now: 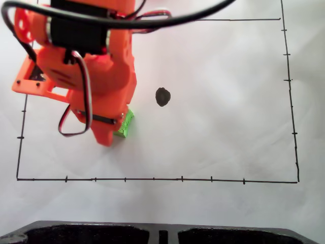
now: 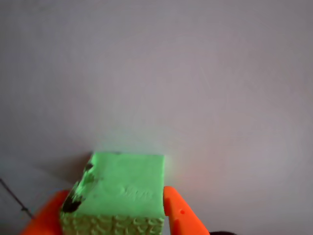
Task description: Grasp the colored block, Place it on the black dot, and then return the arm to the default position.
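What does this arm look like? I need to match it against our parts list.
The arm is bright orange printed plastic with black servo motors set into it. Thick black cable arcs across the top, and thinner red, black and white wires loop down its side. The gripper has tapered, pointed orange fingers.

Arm: bright orange plastic robot arm (image 1: 86, 66), upper left.
Block: small green cube (image 1: 125, 124) against its end effector (image 1: 109, 133).
Dot: black ink blotch (image 1: 162, 96), right of cube, apart.

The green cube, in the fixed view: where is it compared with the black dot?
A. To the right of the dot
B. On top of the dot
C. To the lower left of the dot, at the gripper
C: the green cube sits at the orange gripper, lower left of the uncovered black dot.
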Motion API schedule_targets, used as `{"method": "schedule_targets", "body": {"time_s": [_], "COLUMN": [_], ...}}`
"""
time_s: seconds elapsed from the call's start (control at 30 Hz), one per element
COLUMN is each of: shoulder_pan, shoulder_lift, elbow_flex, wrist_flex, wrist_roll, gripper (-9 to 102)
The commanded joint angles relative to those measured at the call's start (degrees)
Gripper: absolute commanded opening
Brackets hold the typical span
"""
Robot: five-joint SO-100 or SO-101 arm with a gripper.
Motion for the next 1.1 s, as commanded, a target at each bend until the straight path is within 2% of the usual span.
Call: {"method": "schedule_targets", "body": {"time_s": [0.0, 0.17, 0.37, 0.7, 1.07], "shoulder_pan": [-0.09, 0.00, -1.41, -9.67, -15.21], "shoulder_lift": [0.62, 0.70, 2.81, 6.77, 5.71], "elbow_flex": [-2.37, -2.64, -2.81, -3.34, -1.14], "wrist_flex": [-0.35, -0.44, 2.11, 7.73, 9.49], "wrist_roll": [0.44, 0.09, 0.09, 1.49, 0.00], "gripper": [15, 10, 8, 9, 12]}}
